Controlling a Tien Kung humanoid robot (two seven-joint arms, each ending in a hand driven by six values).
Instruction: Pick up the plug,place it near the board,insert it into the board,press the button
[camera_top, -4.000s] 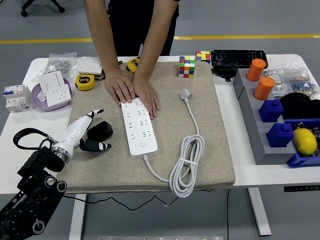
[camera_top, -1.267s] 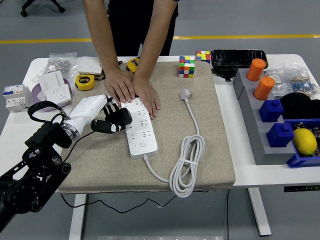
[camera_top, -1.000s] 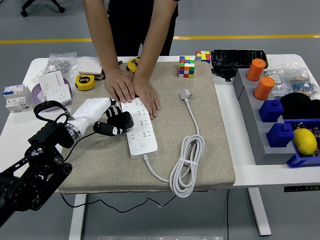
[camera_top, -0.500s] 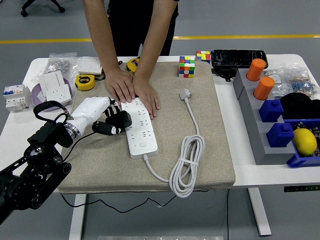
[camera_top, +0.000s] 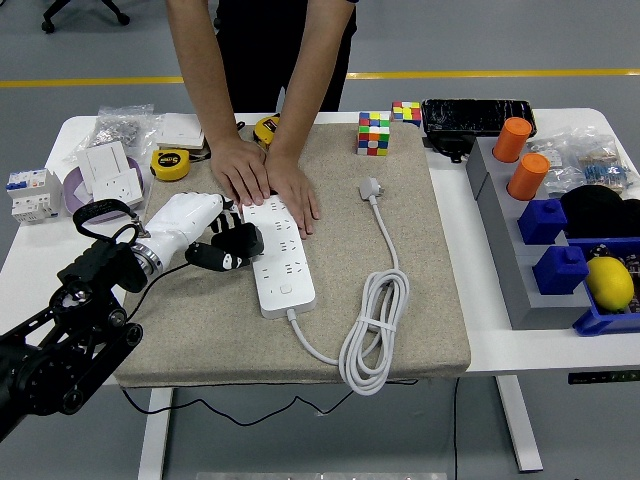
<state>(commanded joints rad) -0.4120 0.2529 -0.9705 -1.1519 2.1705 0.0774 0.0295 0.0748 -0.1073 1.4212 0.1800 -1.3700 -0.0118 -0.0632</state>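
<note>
Head view, left side of the tabletop: left hand (camera_top: 205, 238) at the left edge of the board (camera_top: 277, 251), black fingers (camera_top: 228, 245) curled around a dark object, apparently a plug (camera_top: 238, 240), though not clearly resolved. Held object at the board's left long edge, roughly mid-length, not visibly seated in a socket. Board's long axis from the far edge toward the near edge of the tabletop, on the beige mat (camera_top: 420, 300). Far end of the board pinned flat under both of the person's hands (camera_top: 268, 180). Sockets directly right of the fingers; button near the board's near end. Right hand out of sight.
</note>
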